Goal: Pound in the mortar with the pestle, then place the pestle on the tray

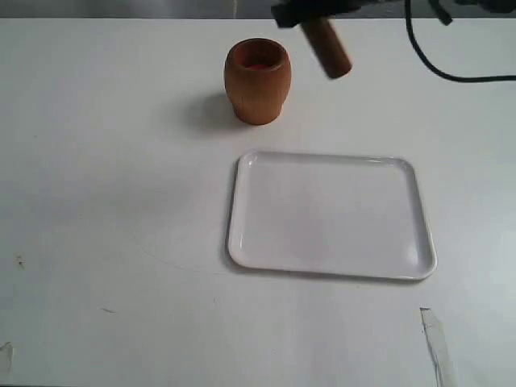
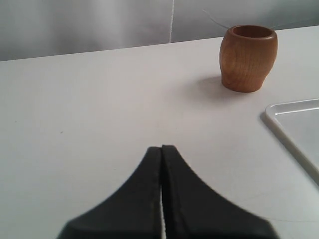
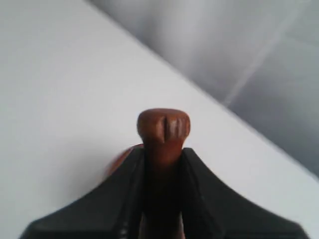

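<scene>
The light-brown mortar (image 1: 256, 81) stands upright at the back of the white table, its reddish inside showing. My right gripper (image 1: 300, 14) hangs just right of it and above the table, shut on the dark reddish pestle (image 1: 327, 47), whose thick end slants down to the right, clear of the mortar. In the right wrist view the pestle's knob (image 3: 163, 126) sticks out between the fingers of the right gripper (image 3: 163, 152). The white tray (image 1: 242, 234) lies flat in front of the mortar with nothing on it. My left gripper (image 2: 162, 148) is shut on nothing, low over the table, facing the mortar (image 2: 248, 58) and the tray's corner (image 2: 271, 115).
A black cable (image 1: 435, 68) loops over the table's back right. A pale thin strip (image 1: 433, 343) lies near the front right edge. Small marks (image 1: 18, 260) dot the left side. A grey backdrop (image 2: 99, 25) rises behind the table's far edge.
</scene>
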Controlling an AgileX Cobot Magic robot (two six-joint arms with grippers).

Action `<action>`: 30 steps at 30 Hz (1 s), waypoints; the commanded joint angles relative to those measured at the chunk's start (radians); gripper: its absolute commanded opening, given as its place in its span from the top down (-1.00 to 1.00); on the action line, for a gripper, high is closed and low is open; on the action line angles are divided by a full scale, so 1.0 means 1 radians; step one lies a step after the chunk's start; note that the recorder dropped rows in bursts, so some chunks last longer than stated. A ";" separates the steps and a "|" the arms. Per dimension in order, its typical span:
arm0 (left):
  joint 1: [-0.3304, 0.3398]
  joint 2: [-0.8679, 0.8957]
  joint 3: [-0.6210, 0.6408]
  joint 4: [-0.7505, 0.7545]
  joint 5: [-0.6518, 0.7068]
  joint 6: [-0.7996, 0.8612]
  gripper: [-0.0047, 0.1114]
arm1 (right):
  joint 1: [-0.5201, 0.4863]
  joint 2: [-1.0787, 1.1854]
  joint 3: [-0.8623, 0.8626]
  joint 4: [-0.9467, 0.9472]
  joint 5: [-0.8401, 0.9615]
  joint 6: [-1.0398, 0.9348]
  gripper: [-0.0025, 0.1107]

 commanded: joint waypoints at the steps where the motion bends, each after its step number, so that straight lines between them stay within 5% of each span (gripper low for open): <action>1: -0.008 -0.001 0.001 -0.007 -0.003 -0.008 0.92 | -0.007 -0.013 0.001 -0.017 -0.532 0.016 0.96; 5: -0.008 -0.001 0.001 -0.007 -0.003 -0.008 0.92 | -0.007 -0.015 0.001 -0.042 -0.534 0.164 0.96; 13: -0.008 -0.001 0.001 -0.007 -0.003 -0.008 0.92 | -0.007 -0.015 0.001 -0.053 0.383 0.163 0.96; 16: -0.008 -0.001 0.001 -0.007 -0.003 -0.008 0.92 | -0.007 -0.015 0.001 -0.066 0.501 0.179 0.96; 19: -0.008 -0.001 0.001 -0.007 -0.003 -0.008 0.92 | -0.011 -0.015 0.001 -0.250 0.457 0.367 0.96; 25: -0.008 -0.001 0.001 -0.007 -0.003 -0.008 0.92 | -0.011 -0.018 0.001 -1.059 0.332 1.085 0.96; 30: -0.008 -0.001 0.001 -0.007 -0.003 -0.008 0.92 | 0.009 -0.038 0.008 -1.047 -0.045 1.110 0.96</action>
